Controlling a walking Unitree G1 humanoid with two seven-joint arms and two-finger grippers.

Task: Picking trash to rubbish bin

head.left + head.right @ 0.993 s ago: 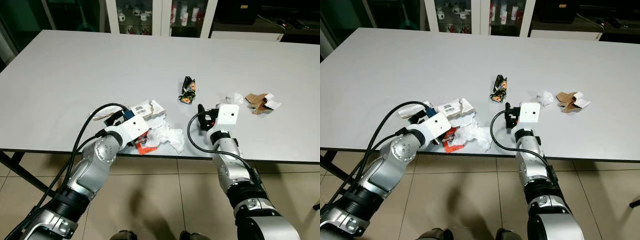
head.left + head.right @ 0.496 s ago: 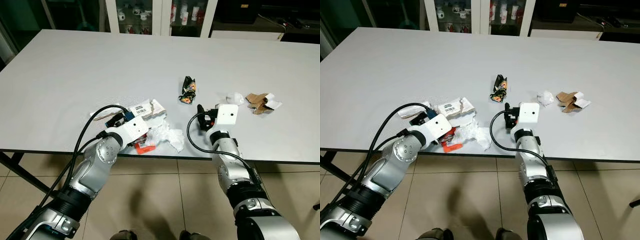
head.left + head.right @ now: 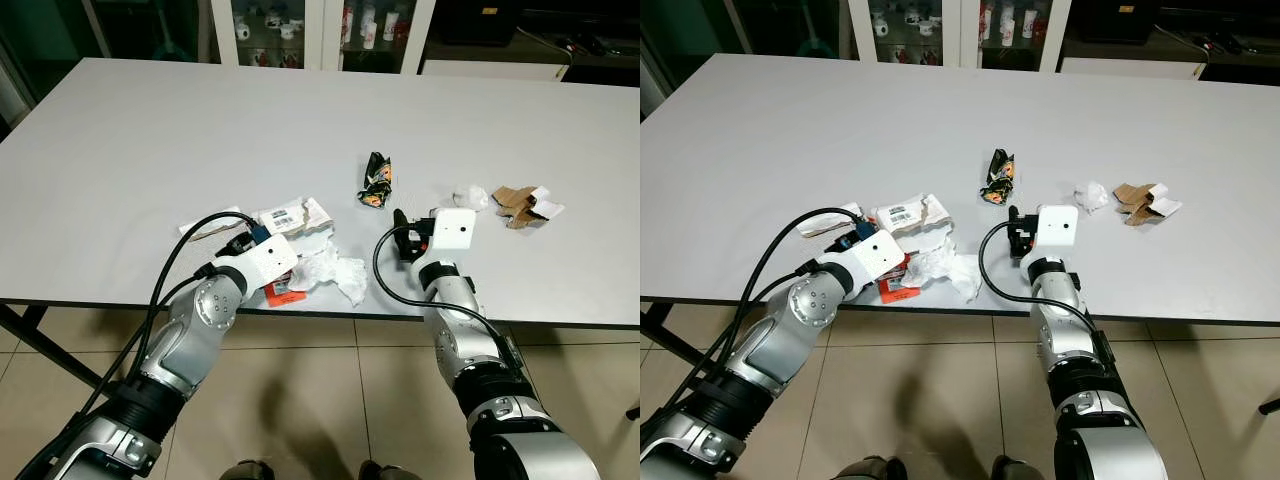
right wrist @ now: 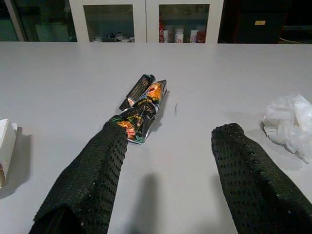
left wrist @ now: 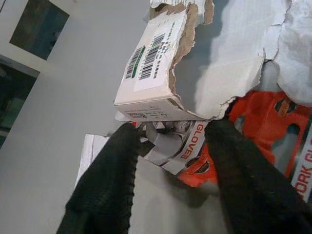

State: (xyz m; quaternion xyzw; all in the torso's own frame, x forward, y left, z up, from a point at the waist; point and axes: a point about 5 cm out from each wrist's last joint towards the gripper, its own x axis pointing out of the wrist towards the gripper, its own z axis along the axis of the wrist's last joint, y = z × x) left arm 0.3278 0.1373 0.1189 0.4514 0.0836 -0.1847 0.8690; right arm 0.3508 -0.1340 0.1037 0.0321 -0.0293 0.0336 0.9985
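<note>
Trash lies in a heap at the near edge of the grey table (image 3: 150, 130), and against the picture of a second ago the orange glove packaging (image 5: 265, 126) has slid a little nearer the left gripper (image 5: 170, 141), tucked closer under its white wrist housing, while the left forearm has sunk slightly toward the table edge. The right gripper (image 4: 170, 134) has not shifted. Much of the heap is covered from the head views by the left wrist housing, so only the torn white box (image 3: 295, 214) with its barcode label, the crumpled white paper (image 3: 335, 272) beside it and part of the orange glove packaging show clearly there. In the left wrist view the fingers stand apart with the printed edge of the glove packaging between their tips; whether they touch it cannot be told. The box sits just beyond them. The left arm reaches up and forward from below the table, elbow bent. The right arm rises likewise, its fingers spread wide and holding nothing. Ahead of them lies a dark snack wrapper (image 4: 141, 105), a white tissue wad (image 4: 290, 124) is off to one side, and brown cardboard scraps (image 3: 520, 203) are farther out.
</note>
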